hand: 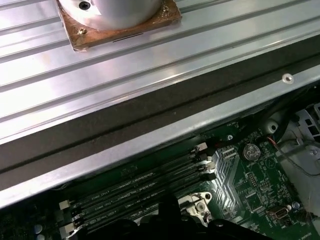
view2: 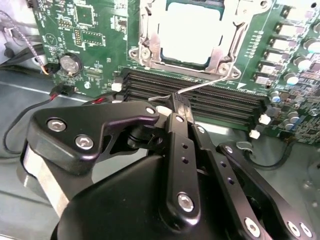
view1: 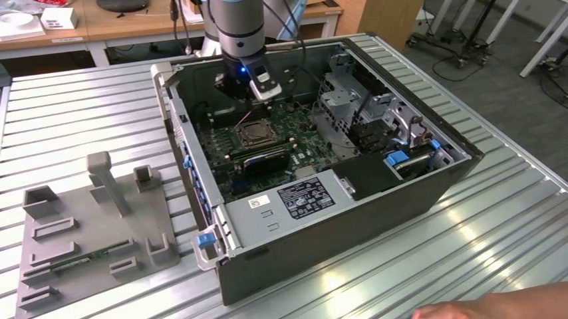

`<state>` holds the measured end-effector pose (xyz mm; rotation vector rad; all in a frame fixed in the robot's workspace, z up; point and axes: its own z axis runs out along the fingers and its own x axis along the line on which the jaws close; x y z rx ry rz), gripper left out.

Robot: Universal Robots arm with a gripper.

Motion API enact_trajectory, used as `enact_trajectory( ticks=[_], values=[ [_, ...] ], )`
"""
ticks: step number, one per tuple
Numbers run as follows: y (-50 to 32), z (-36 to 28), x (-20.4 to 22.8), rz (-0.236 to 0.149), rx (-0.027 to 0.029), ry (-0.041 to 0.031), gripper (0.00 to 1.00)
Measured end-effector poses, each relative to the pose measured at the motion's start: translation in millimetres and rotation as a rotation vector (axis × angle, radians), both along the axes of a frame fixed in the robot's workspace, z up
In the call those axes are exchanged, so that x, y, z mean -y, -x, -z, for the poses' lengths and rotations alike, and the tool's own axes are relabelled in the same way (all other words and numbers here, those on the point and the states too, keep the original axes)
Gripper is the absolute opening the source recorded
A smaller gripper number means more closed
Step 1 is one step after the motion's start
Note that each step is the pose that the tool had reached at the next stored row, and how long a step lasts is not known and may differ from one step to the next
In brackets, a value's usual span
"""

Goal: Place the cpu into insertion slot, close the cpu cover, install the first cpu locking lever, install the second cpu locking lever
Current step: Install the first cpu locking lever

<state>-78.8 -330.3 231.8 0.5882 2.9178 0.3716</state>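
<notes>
carrying an open computer case [view1: 355,226] across the middle of a ribbed metal table [view1: 71,113], with a grey fixture [view1: 98,232] sitting near the table's edge at the exterior view's left and a person's hand [view1: 497,307] resting at the near edge. hanging an arm [view1: 235,26] into the case beside its far wall, the gripper [view1: 253,90] pointing down at a green circuit board [view1: 293,119] lining the bottom of the case.

sitting near the middle of that board: the insertion slot [view1: 253,134], just beside a row of long black memory slots [view2: 210,97]. in the first wrist view, running those same memory slots [hand: 135,192] along the board's edge, close under the case wall.

lying shut over the slot in the second wrist view: the cpu cover [view2: 227,37], framing the dull silver top of the cpu [view2: 192,27], already seated inside. sticking out from the cover's corner and crossing above the memory slots: a thin wire locking lever [view2: 215,83].

clenching on the free end of that lever: the gripper [view2: 180,104], pinching the wire between its black fingers just above the memory slots. not showing whether this is the first or the second lever.

sitting near the board's edge, well apart from the socket: a round coin battery [view2: 70,63].
</notes>
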Motion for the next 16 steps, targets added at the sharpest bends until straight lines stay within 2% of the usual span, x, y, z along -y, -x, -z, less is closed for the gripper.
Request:
enact_trajectory(
  ticks=[3, 7, 11, 16],
  values=[
    [2.8, 1.6, 1.6, -0.001, 0.0008, 0.0000, 0.11],
    [9.8, 7.5, 1.9, -0.005, 0.0020, -0.0007, 0.11],
    [11.1, 13.1, 2.1, -0.017, 0.0033, -0.0011, 0.11],
    [11.2, 18.5, 2.1, -0.064, 0.0045, -0.0013, 0.11]
  ],
)
